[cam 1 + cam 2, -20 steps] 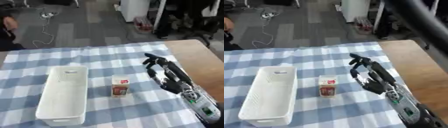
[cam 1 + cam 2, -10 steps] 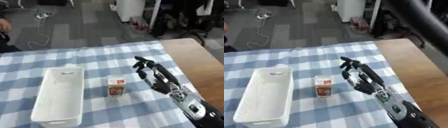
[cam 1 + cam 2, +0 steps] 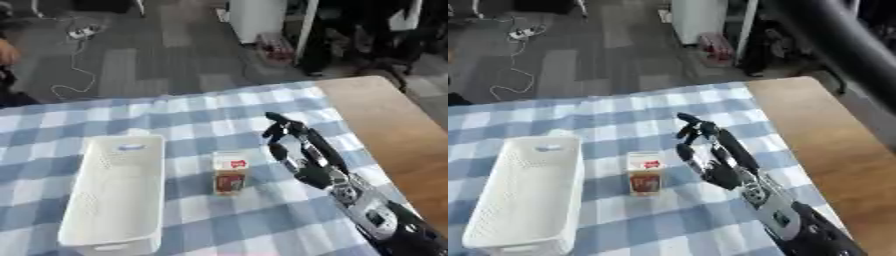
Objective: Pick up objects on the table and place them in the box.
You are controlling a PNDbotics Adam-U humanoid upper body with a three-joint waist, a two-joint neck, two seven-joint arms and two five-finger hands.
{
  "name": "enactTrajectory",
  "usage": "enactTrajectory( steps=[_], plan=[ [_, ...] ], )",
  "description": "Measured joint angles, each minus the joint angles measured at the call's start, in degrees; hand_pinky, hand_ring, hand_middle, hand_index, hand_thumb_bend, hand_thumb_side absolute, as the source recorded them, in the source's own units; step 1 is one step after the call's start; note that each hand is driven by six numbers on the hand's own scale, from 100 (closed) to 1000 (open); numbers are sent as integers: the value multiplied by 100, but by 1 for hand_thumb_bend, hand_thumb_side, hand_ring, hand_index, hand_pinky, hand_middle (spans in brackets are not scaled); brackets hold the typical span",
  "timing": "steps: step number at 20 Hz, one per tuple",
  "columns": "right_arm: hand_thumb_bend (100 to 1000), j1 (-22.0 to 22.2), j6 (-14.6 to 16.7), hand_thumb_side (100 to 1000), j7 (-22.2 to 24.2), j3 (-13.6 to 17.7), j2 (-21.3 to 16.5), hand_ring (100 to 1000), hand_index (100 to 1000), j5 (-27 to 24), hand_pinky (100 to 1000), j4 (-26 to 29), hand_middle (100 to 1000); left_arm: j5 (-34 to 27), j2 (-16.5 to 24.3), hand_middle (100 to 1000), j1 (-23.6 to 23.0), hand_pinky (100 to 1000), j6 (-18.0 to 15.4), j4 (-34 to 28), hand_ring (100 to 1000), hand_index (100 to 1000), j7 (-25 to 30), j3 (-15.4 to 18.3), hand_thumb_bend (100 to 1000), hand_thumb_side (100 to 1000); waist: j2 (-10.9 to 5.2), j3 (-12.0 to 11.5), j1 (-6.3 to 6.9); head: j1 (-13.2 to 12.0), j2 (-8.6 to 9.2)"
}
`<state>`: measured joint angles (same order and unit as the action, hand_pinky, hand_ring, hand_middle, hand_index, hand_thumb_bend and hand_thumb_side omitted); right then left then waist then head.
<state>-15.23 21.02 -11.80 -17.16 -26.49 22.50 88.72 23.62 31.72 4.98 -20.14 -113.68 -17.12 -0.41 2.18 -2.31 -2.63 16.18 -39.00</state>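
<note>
Where our right arm reaches in from the lower right corner, we see the right robot hand [image 3: 302,152] raised over the desk [image 3: 385,120], its dark fingers [image 3: 689,125] curled toward the thumb in a C shape, holding nothing. It hovers just to the right of the carton [image 3: 230,172], apart from it and not touching.

We read the carton as a small upright box with a white top half bearing a red patch and a darker red-brown lower half; the print on it is too blurred for us to make out. It stands on the blue-and-white checked cloth [image 3: 192,120] that covers most of the desk, roughly in the middle of the cloth.

Just left of the carton, with a strip of cloth between them, lies the box [image 3: 118,192]: a long white plastic bin with perforated walls and a handle slot at each short end. We see nothing inside it.

To the right, bare brown wood of the desk shows past the cloth's edge. Our left robot hand appears in neither view.
</note>
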Motion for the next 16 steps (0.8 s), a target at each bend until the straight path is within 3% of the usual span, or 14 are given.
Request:
enactTrajectory(
  steps=[6,16],
  plan=[
    [353,-50,126,1000,-108,-108,22,580,978,154,755,-103,657,-2,0,639,3,396,0,0,453,762,1,0,123,911,0,-19,0,-2,-4],
    [332,-208,130,1000,290,-211,12,598,981,614,772,-213,686,-53,0,639,64,396,-6,0,453,762,6,-2,136,908,31,-63,-8,-1,10]
  ],
)
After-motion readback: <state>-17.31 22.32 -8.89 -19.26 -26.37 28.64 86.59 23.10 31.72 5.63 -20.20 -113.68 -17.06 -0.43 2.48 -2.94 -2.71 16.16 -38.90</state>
